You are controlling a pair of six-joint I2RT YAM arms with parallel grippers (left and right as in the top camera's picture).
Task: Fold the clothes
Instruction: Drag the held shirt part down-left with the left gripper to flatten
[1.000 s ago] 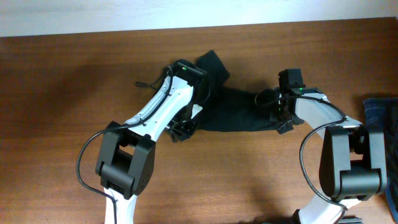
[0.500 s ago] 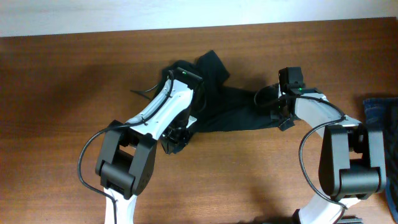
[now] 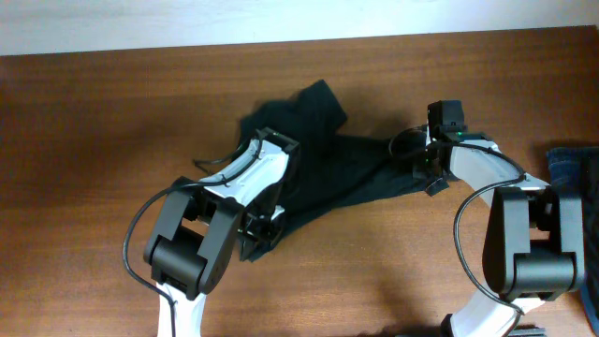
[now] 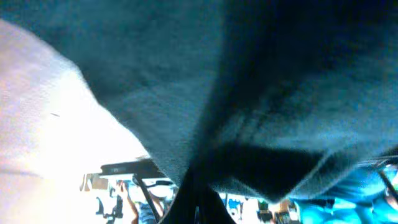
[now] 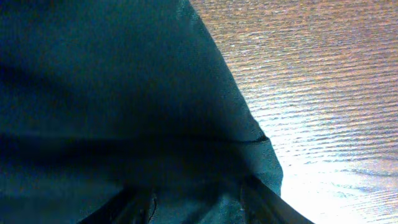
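Note:
The clothes (image 3: 351, 173), a black T-shirt, lie crumpled across the middle of the brown table (image 3: 94, 140). My left gripper (image 3: 259, 229) is at the shirt's near left corner, shut on a pinch of the fabric. In the left wrist view the clothes (image 4: 280, 93) hang in a fold from the shut left gripper (image 4: 198, 213) and fill most of the frame. My right gripper (image 3: 418, 161) is at the shirt's right end. In the right wrist view the right gripper (image 5: 199, 208) has its fingers (image 5: 261, 202) standing apart over the dark clothes (image 5: 124, 93), which lie flat on the wood.
A blue denim garment (image 3: 573, 168) lies at the table's right edge, beside the right arm's base. Bare wood (image 5: 323, 74) shows to the right of the shirt's edge. A pale wall (image 3: 140, 23) runs along the table's far side.
My left gripper has pulled toward the table's near edge, dragging the shirt's left part with it. The right gripper has shifted slightly right and its jaws have widened.

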